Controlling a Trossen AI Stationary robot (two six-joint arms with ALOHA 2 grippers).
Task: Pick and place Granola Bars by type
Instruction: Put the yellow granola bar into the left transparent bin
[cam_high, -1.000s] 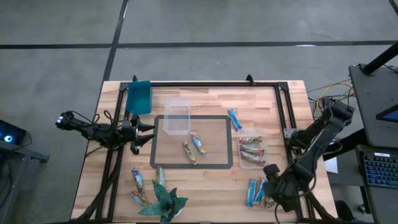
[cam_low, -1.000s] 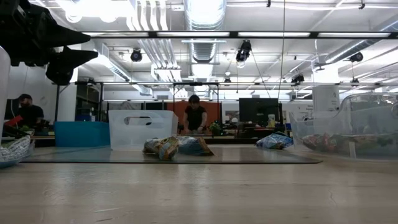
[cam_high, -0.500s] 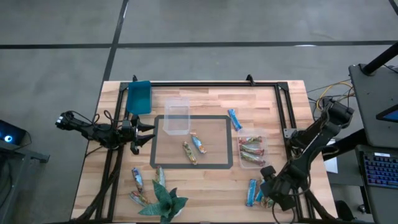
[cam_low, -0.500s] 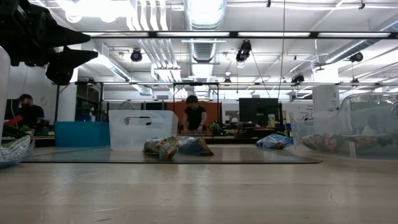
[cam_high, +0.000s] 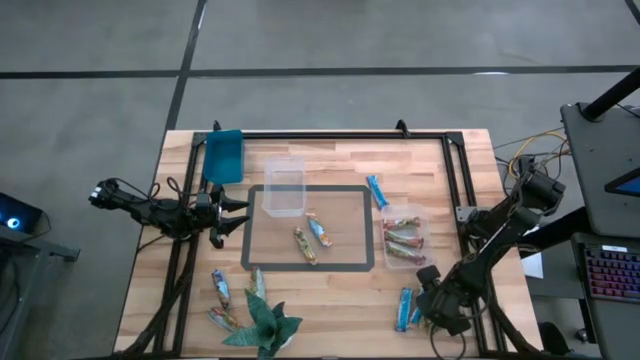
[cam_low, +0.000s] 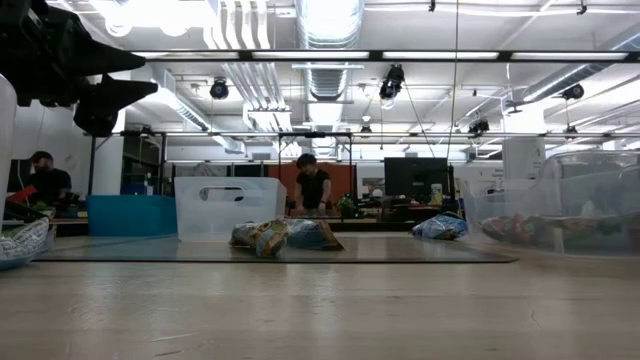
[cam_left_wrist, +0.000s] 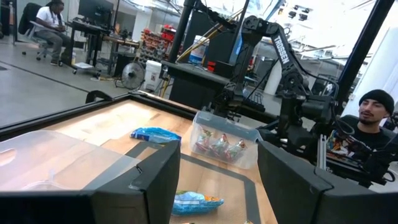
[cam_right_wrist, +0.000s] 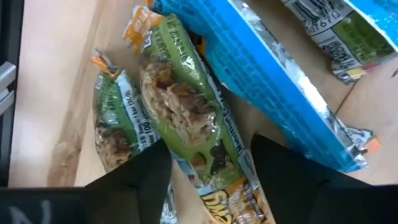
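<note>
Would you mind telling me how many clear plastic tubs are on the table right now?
2. One clear tub stands at the far edge of the dark-framed mat, apparently empty. The other tub sits right of the mat and holds brown-wrapped bars. None seems hidden.

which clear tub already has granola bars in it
The clear tub on the right, beside the mat's right edge, holds several brown bars; the tub at the mat's top edge looks empty.

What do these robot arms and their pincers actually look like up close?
Both arms are black and jointed, with thin cables trailing along them. The left gripper and right gripper each end in two dark, tapering fingers. The right arm carries white lettering down one link.
</note>
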